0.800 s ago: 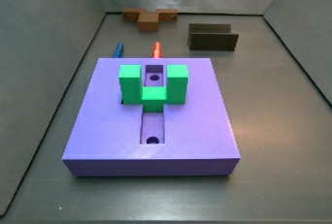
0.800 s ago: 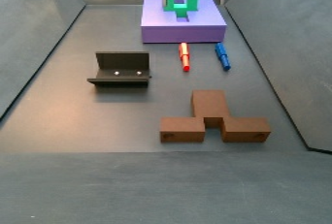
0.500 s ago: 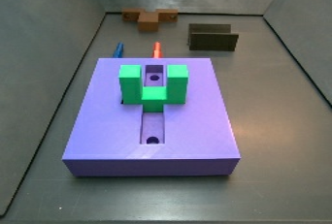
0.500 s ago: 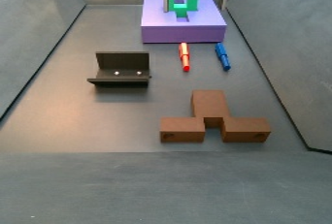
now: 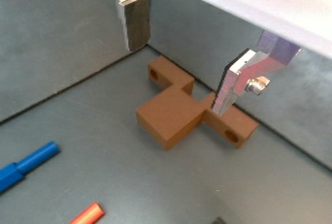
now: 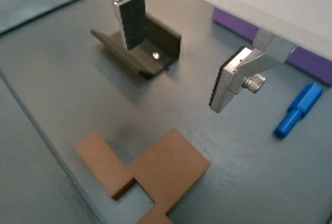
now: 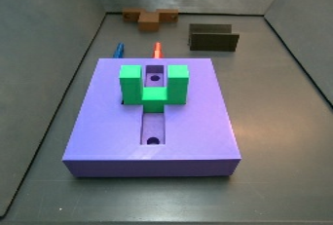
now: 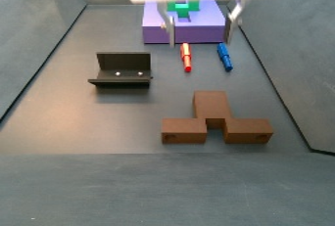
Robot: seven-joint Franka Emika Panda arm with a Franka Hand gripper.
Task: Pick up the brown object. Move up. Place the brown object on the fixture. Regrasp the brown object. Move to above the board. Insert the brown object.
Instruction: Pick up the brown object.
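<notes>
The brown object (image 8: 216, 120) lies flat on the grey floor near the front in a side view, and far back in a side view (image 7: 152, 17). It shows in both wrist views (image 5: 180, 114) (image 6: 149, 170). My gripper (image 8: 201, 38) is open and empty, high in the air between the purple board (image 8: 155, 31) and the brown object; it also shows in both wrist views (image 5: 180, 79) (image 6: 178, 77). The fixture (image 8: 121, 70) stands apart on the floor and shows past one finger (image 6: 146, 51). The board (image 7: 196, 131) carries a green U-shaped block (image 7: 154, 85).
A red peg (image 8: 186, 57) and a blue peg (image 8: 224, 56) lie on the floor between the board and the brown object. Grey walls close in the floor on both sides. My gripper is out of view in a side view that shows the board up close.
My gripper has come down into a side view from the top and away from the board, toward the brown object. The brown object, fixture, pegs and board have not moved.
</notes>
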